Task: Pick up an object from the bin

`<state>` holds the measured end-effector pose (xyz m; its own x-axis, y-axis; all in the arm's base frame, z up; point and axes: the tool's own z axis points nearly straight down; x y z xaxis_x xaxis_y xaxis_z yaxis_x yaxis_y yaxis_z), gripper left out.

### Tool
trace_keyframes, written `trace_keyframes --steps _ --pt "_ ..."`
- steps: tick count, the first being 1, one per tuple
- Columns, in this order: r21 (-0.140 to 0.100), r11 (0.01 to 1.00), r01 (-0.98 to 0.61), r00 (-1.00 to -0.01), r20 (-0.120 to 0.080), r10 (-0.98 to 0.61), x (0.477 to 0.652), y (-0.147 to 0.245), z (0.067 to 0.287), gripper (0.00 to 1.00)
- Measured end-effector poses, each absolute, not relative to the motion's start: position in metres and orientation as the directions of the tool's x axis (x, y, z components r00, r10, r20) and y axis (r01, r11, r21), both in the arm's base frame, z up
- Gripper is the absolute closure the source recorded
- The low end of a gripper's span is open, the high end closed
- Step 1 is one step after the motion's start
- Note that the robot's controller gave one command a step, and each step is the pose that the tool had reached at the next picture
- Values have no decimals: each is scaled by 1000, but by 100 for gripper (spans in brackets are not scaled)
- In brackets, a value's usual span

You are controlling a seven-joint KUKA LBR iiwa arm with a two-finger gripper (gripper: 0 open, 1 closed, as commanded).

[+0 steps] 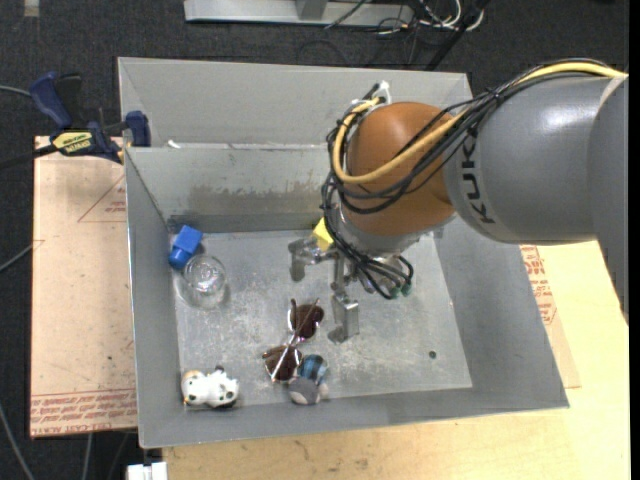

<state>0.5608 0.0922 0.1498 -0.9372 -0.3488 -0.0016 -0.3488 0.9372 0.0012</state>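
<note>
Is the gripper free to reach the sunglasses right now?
Likely yes: the sunglasses lie uncovered on the bin floor beside the open gripper; only a small blue-grey thing sits against their lower end.

- Sunglasses (293, 340) with dark reddish lenses, lying flat, frame running slantwise.
- Upper lens sits just beside the gripper (322, 288), nothing between its fingers.
</note>
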Motion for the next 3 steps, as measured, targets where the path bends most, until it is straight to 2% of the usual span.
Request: trace_keyframes --steps 1,2,3 --pt "0 864 -503 -864 -2 -503 550 105 139 0" --pt "1 721 -692 -721 -1 -692 537 111 69 0" --pt "1 649 -761 -649 -3 -761 536 107 70 100"
